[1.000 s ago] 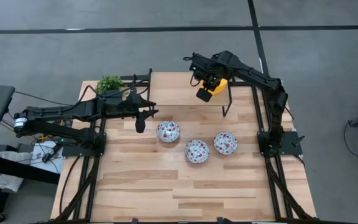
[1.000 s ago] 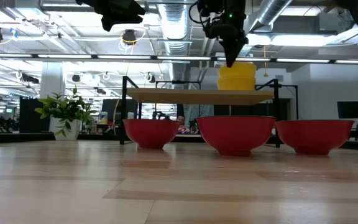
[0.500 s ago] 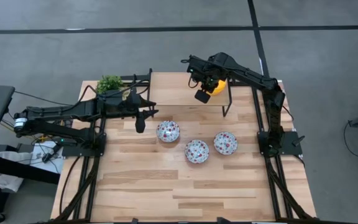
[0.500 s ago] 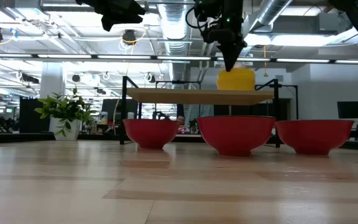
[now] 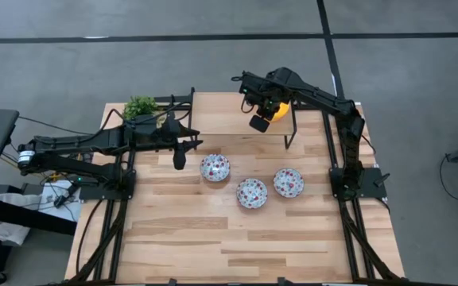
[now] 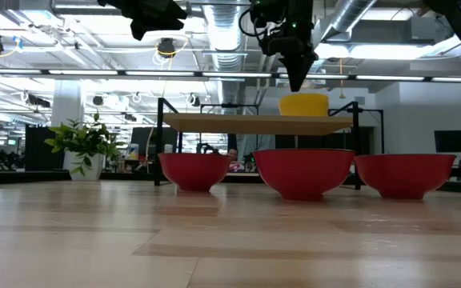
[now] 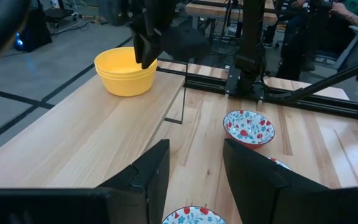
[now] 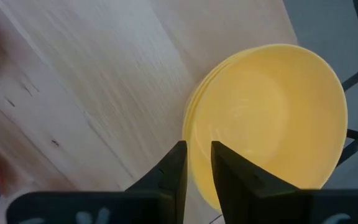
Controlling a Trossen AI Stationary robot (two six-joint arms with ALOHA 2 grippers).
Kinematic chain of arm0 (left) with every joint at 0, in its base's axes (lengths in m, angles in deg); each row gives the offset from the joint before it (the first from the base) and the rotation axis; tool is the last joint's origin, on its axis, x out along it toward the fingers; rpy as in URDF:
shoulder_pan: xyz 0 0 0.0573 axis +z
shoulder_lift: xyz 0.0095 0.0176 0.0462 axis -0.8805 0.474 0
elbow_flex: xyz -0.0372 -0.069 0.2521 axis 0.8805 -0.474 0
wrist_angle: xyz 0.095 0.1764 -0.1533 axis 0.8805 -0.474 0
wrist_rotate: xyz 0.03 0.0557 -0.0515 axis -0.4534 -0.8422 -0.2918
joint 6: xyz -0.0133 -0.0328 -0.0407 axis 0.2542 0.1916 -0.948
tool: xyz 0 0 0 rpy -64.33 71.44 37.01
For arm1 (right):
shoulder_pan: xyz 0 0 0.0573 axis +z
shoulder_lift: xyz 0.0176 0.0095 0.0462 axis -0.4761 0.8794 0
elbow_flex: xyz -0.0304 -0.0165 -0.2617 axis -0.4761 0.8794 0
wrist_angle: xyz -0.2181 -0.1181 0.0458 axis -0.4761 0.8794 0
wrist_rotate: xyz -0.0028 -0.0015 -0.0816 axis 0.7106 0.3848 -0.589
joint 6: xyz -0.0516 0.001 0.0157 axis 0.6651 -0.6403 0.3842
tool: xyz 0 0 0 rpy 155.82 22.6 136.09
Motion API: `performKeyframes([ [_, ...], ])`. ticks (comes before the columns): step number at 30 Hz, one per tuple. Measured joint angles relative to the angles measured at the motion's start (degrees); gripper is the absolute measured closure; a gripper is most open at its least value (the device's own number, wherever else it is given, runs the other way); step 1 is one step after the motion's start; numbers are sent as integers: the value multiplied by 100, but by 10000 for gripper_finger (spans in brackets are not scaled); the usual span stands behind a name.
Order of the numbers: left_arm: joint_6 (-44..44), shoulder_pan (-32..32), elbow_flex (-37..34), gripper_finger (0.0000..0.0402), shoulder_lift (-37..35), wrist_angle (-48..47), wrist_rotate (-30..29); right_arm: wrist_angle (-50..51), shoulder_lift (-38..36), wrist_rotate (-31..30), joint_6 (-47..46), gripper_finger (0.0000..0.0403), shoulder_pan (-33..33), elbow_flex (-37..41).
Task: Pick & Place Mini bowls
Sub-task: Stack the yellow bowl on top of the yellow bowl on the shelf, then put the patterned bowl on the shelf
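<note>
Right gripper (image 5: pixel 259 121) hovers over a raised wooden shelf (image 6: pixel 246 122), its fingers a narrow gap apart and empty, just above the rim of the stacked plain yellow round bowls (image 8: pixel 272 118) on the shelf. Below it, three white floral-patterned bowls (image 5: pixel 251 192) sit on the light wooden tabletop (image 5: pixel 213 238). Left gripper (image 5: pixel 179 156) waits, fingers apart, beside a small green potted plant (image 5: pixel 140 106).

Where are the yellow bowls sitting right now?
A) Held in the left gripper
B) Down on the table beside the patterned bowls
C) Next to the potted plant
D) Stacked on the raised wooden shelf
D: the yellow bowls rest nested on the raised shelf, with the right gripper just above them and not gripping any.
</note>
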Motion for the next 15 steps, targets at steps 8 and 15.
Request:
performKeyframes([
  [8,0,-4,0,252,0,-1,1,26,-165,-2,48,340,44,-283],
  [15,-2,-15,0,252,0,-4,1,-38,-567,-11,52,339,44,-453],
])
